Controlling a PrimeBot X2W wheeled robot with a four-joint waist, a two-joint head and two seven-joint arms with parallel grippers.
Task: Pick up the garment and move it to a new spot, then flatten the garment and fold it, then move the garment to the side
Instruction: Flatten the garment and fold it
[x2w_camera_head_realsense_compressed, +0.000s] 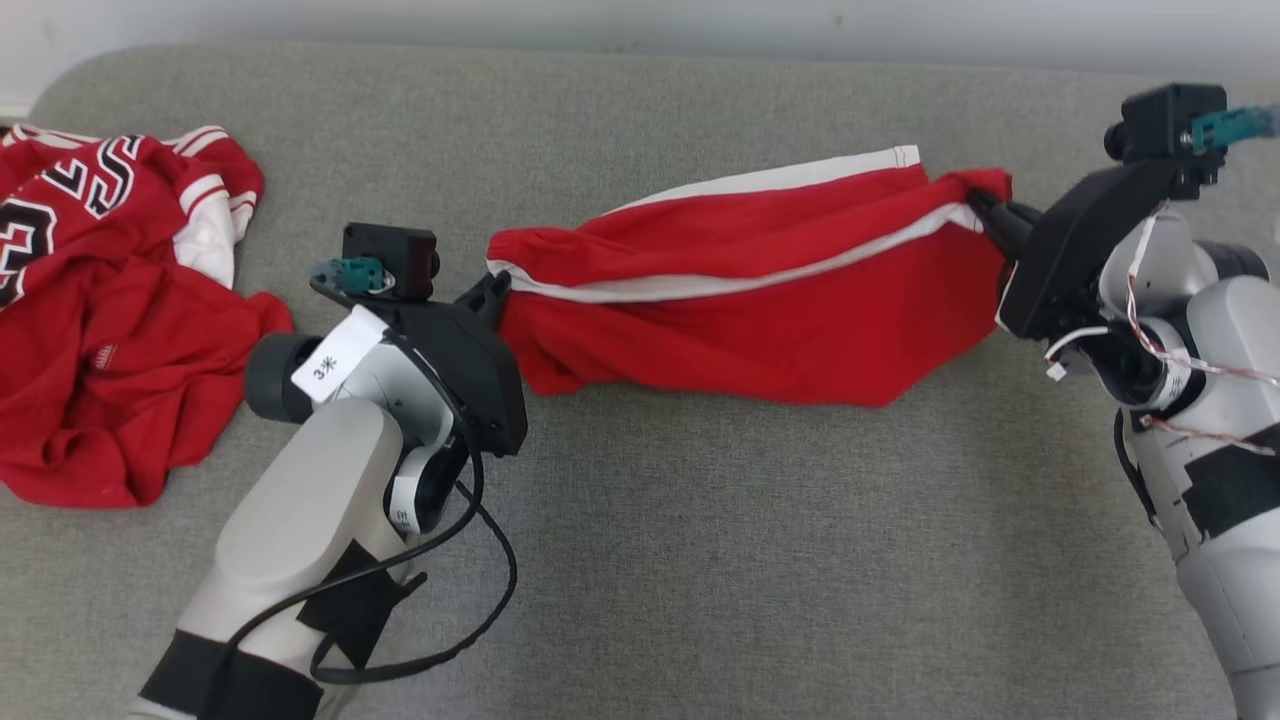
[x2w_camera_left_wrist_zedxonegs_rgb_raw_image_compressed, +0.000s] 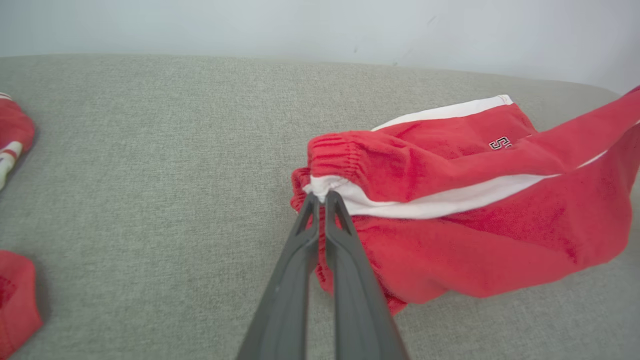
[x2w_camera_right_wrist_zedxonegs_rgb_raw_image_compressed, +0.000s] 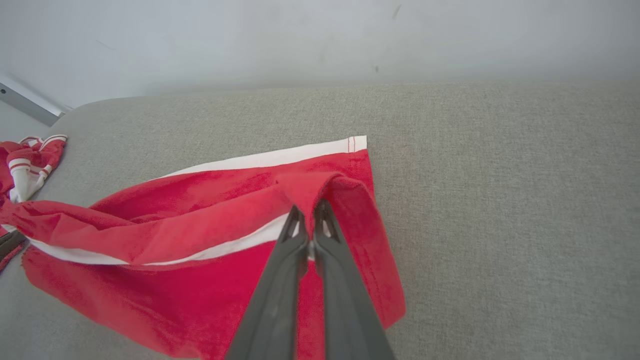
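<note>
The garment (x2w_camera_head_realsense_compressed: 760, 300) is a pair of red shorts with white side stripes, stretched sideways across the grey cushion between my two grippers. My left gripper (x2w_camera_head_realsense_compressed: 497, 292) is shut on its elastic waistband end; the left wrist view shows the closed fingertips pinching the white trim of the garment (x2w_camera_left_wrist_zedxonegs_rgb_raw_image_compressed: 450, 200) at my left gripper (x2w_camera_left_wrist_zedxonegs_rgb_raw_image_compressed: 321, 197). My right gripper (x2w_camera_head_realsense_compressed: 985, 208) is shut on the opposite hem end; in the right wrist view the garment (x2w_camera_right_wrist_zedxonegs_rgb_raw_image_compressed: 200, 240) bunches around my right gripper (x2w_camera_right_wrist_zedxonegs_rgb_raw_image_compressed: 308, 212). The lower part of the garment sags onto the cushion.
A crumpled red jersey (x2w_camera_head_realsense_compressed: 110, 310) with white trim and black-and-white lettering lies at the far left of the grey cushion (x2w_camera_head_realsense_compressed: 700, 560). A pale wall runs along the cushion's back edge. A black cable (x2w_camera_head_realsense_compressed: 480, 600) loops beside my left forearm.
</note>
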